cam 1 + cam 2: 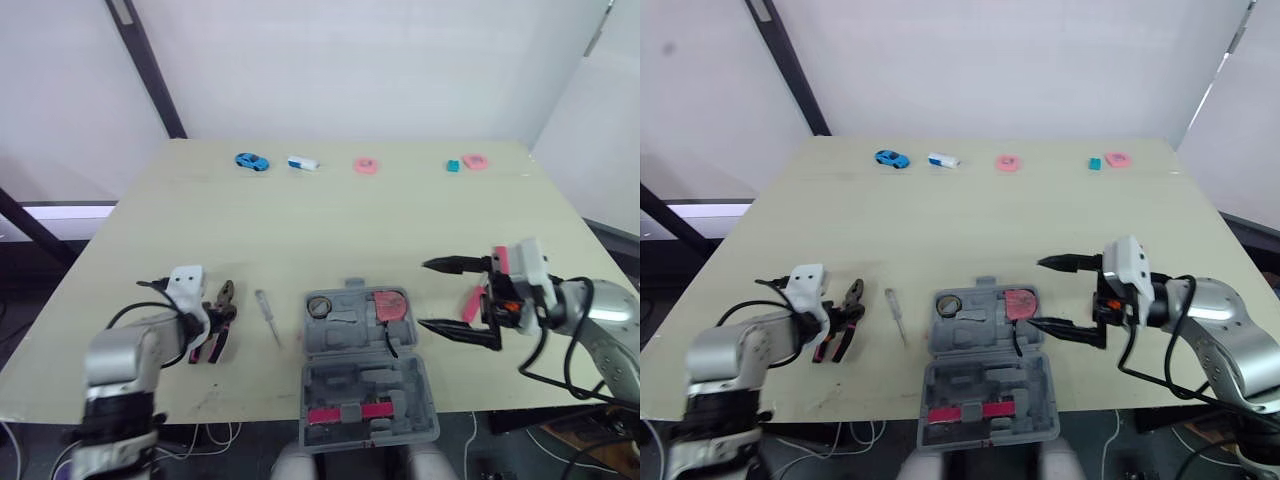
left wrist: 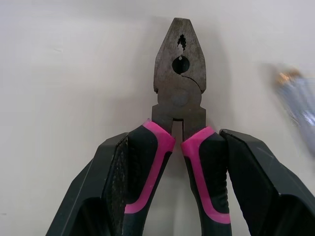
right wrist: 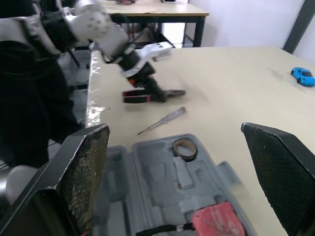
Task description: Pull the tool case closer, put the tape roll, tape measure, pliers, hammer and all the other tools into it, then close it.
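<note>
Left gripper pinched the pliers by the handles, flat on the table. Right gripper stood spread wide beside the open case, which held tape roll and tape measure.

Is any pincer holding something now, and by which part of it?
The left pincer grips the pliers by their pink-and-black handles. The right pincer is open and holds nothing.

The pliers handle ends run off the left wrist view; a blurred screwdriver lies near. 5 items at the table's far edge include a blue toy car.
</note>
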`<state>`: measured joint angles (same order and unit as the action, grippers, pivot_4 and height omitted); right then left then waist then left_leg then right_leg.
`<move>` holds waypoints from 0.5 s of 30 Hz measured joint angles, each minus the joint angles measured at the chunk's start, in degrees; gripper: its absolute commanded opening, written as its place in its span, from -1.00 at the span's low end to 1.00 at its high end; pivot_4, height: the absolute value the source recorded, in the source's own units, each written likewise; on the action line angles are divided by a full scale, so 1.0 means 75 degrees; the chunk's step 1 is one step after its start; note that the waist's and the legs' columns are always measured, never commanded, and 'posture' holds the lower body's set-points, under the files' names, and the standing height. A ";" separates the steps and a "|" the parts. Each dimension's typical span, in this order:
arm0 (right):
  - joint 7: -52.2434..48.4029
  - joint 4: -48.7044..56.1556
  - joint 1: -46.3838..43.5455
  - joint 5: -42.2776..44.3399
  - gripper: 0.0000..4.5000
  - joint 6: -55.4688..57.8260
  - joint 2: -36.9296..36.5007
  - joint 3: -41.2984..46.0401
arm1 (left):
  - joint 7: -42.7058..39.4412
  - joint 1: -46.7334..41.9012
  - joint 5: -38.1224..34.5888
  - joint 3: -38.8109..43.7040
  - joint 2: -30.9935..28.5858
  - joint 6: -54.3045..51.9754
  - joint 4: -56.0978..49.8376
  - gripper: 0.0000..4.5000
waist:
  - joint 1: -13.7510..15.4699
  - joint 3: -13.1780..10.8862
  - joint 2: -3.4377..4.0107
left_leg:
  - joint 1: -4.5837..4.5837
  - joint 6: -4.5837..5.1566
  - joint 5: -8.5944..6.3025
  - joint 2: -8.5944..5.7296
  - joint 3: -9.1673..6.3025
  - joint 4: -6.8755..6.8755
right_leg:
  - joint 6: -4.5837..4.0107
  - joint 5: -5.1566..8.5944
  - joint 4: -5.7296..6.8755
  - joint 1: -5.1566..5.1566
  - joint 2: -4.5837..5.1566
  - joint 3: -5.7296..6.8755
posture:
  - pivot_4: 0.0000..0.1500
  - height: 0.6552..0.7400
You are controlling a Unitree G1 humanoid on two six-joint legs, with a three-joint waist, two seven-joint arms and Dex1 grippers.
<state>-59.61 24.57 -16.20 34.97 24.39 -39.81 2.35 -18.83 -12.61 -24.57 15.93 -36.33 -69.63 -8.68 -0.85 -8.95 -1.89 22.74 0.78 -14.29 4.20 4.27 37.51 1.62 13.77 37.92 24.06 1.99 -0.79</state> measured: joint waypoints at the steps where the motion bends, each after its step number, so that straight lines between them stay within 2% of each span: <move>1: 0.0049 -0.0008 -0.0050 -0.0050 1.00 0.0008 0.0012 -0.0022 | -0.0120 0.0025 -0.0029 -0.0047 -0.0097 0.0033 -0.0030 0.07 | 0.0009 -0.0003 -0.0006 | 0.0002 0.0000 0.0000 0.0000 0.0002 0.0000 | -0.0001 0.0000 0.0000 0.0001 0.0000 0.0002 | 1.00 1.00; 4: 0.0415 -0.0100 -0.0756 -0.0437 1.00 0.0353 0.0052 -0.0569 | -0.1628 0.0152 -0.0059 -0.0660 -0.1581 0.0787 -0.0481 0.07 | 0.0040 -0.0020 -0.0026 | 0.0012 -0.0014 0.0009 0.0001 -0.0001 -0.0001 | -0.0032 0.0015 -0.0001 0.0012 0.0002 0.0010 | 1.00 1.00; 6: 0.0539 -0.0108 -0.1105 -0.0597 1.00 0.0693 0.0027 -0.0901 | -0.2313 -0.0109 -0.0129 -0.0864 -0.2057 0.1030 -0.0549 0.07 | 0.0089 -0.0025 -0.0024 | 0.0015 -0.0015 0.0009 -0.0002 0.0006 0.0001 | -0.0033 0.0015 0.0004 0.0014 0.0009 0.0007 | 1.00 1.00; 9: 0.0659 -0.0145 -0.2136 -0.1138 1.00 0.1430 -0.0101 -0.1832 | -0.4062 -0.1126 -0.0344 -0.1842 -0.2912 0.1703 -0.0654 0.07 | 0.0125 -0.0026 -0.0023 | 0.0036 -0.0014 0.0008 -0.0007 0.0024 0.0006 | -0.0033 0.0015 -0.0007 0.0030 0.0015 -0.0002 | 1.00 1.00; 12: 0.0556 -0.0694 -0.3228 -0.1425 1.00 0.2115 0.0023 -0.2542 | -0.5393 -0.2240 -0.0160 -0.2931 -0.3236 0.2315 -0.0447 0.07 | 0.0117 -0.0027 -0.0025 | 0.0052 -0.0013 0.0008 -0.0006 0.0029 0.0006 | -0.0032 0.0015 -0.0005 0.0048 0.0004 -0.0006 | 1.00 1.00; 15: 0.0519 -0.1323 -0.4068 -0.1797 1.00 0.2469 0.0399 -0.3131 | -0.6497 -0.3279 0.0204 -0.3869 -0.3215 0.2978 -0.0120 0.07 | 0.0104 -0.0026 -0.0023 | 0.0124 -0.0011 0.0010 0.0000 0.0009 0.0024 | -0.0005 -0.0001 0.0010 0.0118 -0.0019 0.0001 | 1.00 1.00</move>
<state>-55.71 14.65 -46.71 21.49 42.91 -36.81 -21.13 -67.56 -37.20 -23.04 -13.09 -60.44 -47.29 -9.58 -0.08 -9.14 -2.06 23.67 0.70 -14.21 4.20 4.34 37.69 1.58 13.76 38.00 24.95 1.84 -0.79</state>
